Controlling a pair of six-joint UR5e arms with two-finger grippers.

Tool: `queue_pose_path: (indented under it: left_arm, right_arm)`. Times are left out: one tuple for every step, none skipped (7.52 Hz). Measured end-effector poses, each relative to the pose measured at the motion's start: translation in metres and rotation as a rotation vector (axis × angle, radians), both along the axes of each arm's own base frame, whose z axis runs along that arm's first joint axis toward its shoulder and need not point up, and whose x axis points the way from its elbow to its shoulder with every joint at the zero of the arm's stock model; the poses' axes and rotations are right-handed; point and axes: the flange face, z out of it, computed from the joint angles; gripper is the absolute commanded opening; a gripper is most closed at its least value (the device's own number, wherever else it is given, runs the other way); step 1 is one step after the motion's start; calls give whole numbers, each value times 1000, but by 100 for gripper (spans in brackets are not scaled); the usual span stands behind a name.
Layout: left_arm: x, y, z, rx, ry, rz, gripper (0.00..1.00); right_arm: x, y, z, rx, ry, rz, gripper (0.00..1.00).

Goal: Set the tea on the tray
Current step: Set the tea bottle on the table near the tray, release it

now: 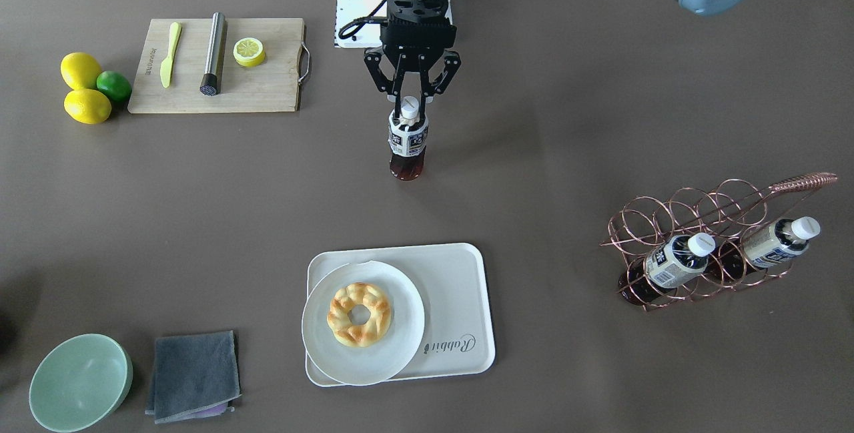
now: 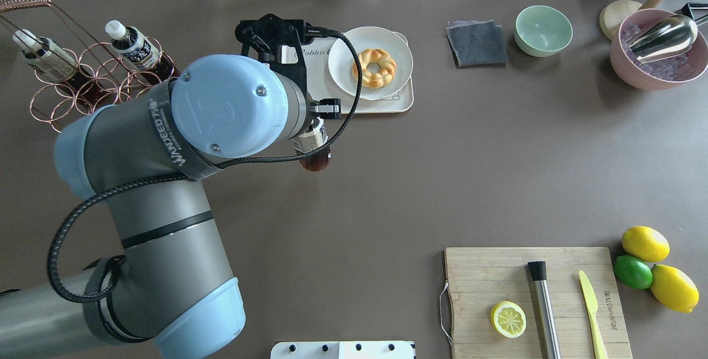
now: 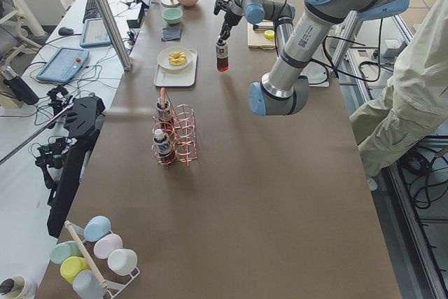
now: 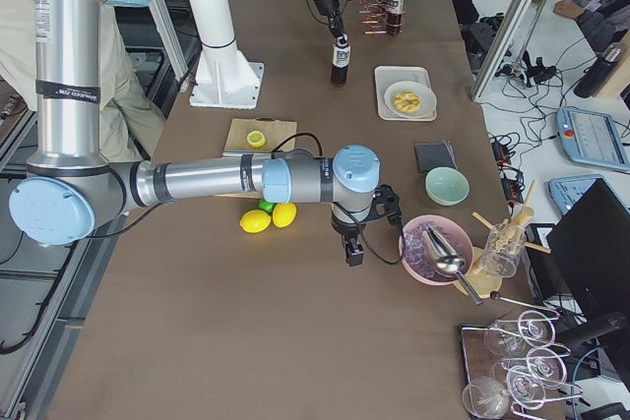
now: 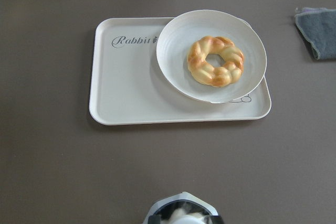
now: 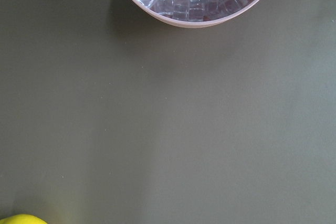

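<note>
Grey "Rabbit" script on tray (image 1: 454, 286), lower centre. Three tea bottles (image 1: 407, 146): one clamped by left pincer (image 1: 408, 109), two in rack (image 1: 804, 181). Right pincer (image 4: 352, 243): empty; open or closed, cannot tell.

Long brown table (image 1: 567, 153), soft even light

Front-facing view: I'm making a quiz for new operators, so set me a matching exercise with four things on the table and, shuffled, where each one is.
Things:
1. tea bottle
2. braided donut
3. lemon slice
4. grey cloth

Places:
A. on the wooden cutting board
B. beside the green bowl
C. gripped by the left gripper
D. on the round white plate

Pairs: 1-C, 2-D, 3-A, 4-B.
</note>
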Motion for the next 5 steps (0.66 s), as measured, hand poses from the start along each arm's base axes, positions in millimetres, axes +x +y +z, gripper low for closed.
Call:
queue_pose_path:
  left_arm:
    - [12,8,1,7,-3,-2,0]
    - [18,11,1,7,-3,-7,31]
    - [21,13,2,6,-2,-9,96]
    - [22,13,3,6,-2,-11,97]
    - [22,13,5,7,-5,-12,97]
  right_arm:
    - [0,0,0,-1,0,0,100]
    - [0,0,0,-1,0,0,100]
    - [0,0,1,-1,-1,0,100]
    - [0,0,0,0,-1,-1,100]
    - [0,0,-1,1,-1,-1,100]
